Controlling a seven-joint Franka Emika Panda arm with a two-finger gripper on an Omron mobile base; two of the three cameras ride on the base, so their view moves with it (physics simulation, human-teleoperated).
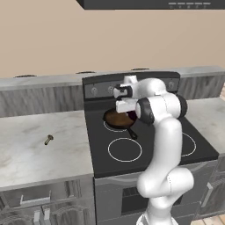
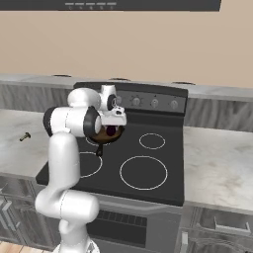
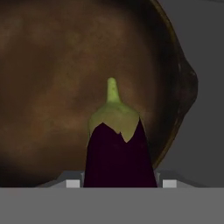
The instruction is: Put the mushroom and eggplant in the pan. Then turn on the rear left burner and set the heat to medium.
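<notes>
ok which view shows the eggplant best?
Hand view: the eggplant is large and central, green cap toward the pan, between the jaws. Right base view shows a small purple patch under the hand; in the left base view a small patch shows beside the gripper too.

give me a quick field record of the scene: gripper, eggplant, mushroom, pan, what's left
gripper: shut on eggplant, held above pan
eggplant: between the fingers, green stem end pointing over the pan's inside
pan: on the cooktop's rear left, nothing lying inside
mushroom: on the counter left of the stove
left to do: release eggplant, fetch mushroom, turn on burner
</notes>
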